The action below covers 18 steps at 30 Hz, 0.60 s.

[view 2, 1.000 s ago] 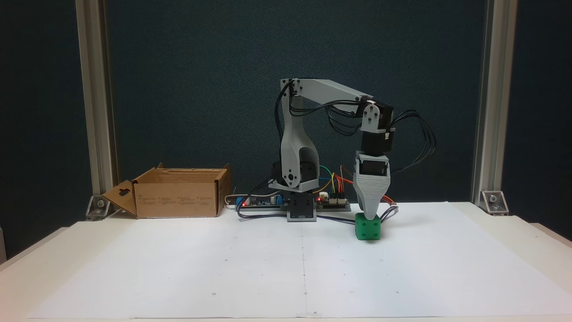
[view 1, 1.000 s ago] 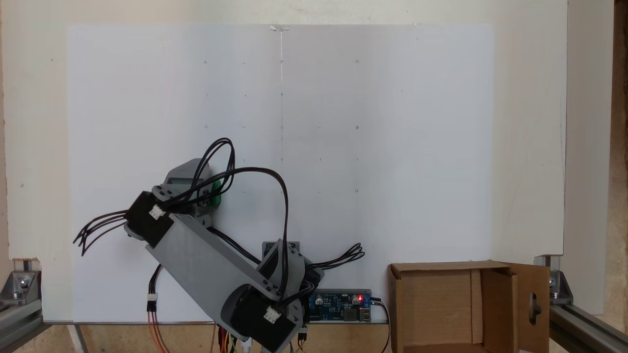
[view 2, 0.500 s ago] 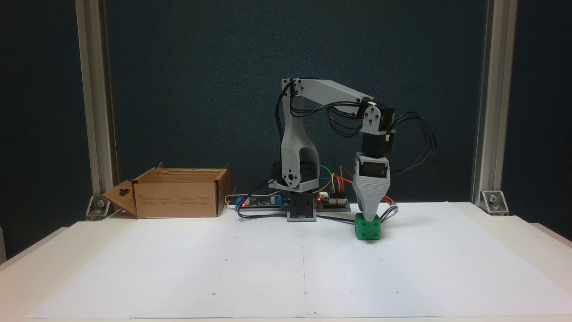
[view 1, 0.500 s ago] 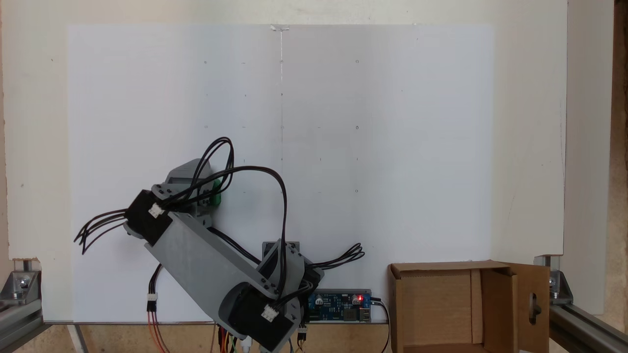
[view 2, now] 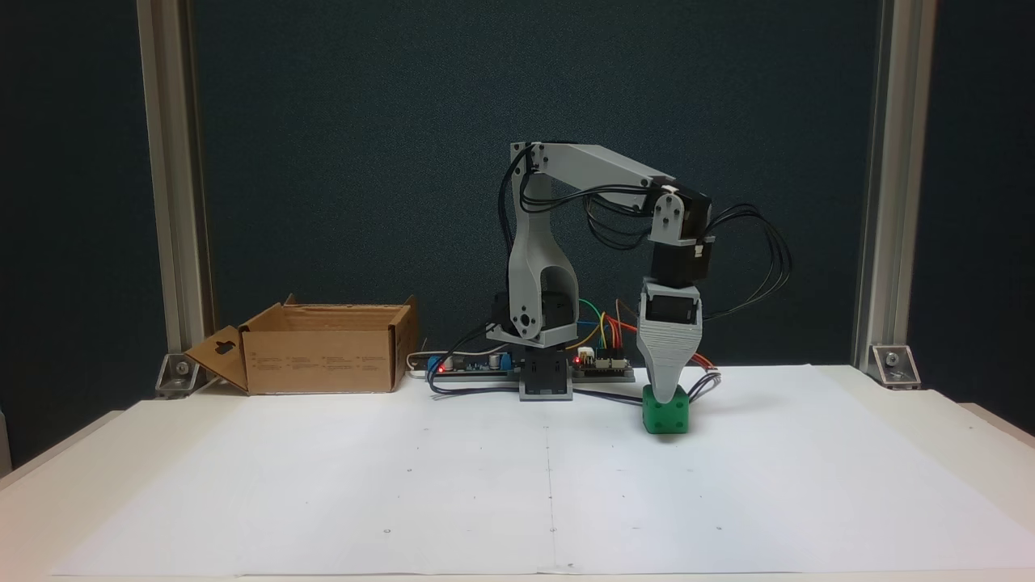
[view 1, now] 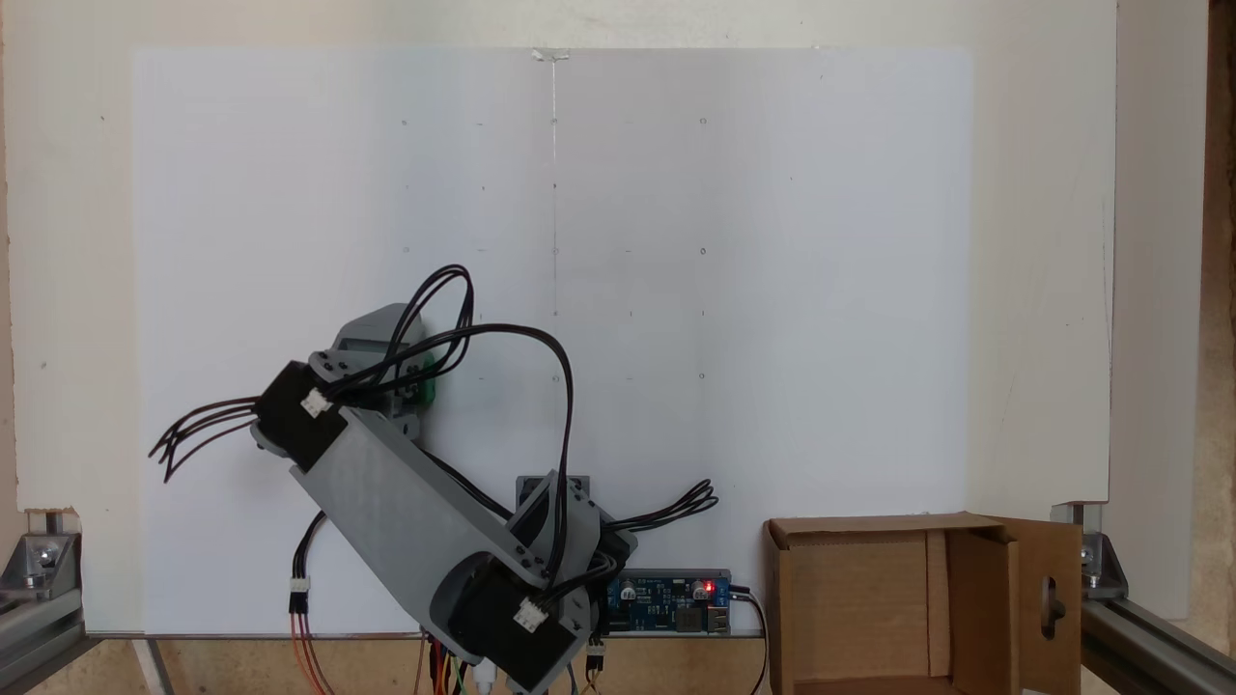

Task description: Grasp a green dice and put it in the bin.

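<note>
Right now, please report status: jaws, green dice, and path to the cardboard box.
Gripper down on the small bright green dice, jaw state unclear. Dice on white paper. Brown cardboard box open, apart; nothing between.

green dice point(view 2: 666, 417) upright on paper, bin point(view 2: 322, 356) apparently empty

Lab bench: aluminium frame posts point(view 2: 166, 186), bare circuit boards point(view 2: 477, 365), white paper sheet point(view 2: 485, 485).
</note>
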Each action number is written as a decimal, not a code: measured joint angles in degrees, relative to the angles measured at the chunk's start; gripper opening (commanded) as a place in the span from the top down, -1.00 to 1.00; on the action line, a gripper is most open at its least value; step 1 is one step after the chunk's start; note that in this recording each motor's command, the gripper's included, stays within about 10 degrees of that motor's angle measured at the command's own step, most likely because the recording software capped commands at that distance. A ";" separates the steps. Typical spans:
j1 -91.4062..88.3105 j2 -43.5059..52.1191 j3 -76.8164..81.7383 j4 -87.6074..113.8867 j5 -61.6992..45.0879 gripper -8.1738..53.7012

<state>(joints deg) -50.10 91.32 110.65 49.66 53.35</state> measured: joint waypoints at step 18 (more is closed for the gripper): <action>-2.02 -0.18 3.25 -5.10 3.16 -0.54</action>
<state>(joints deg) -52.12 91.14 113.91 44.56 56.51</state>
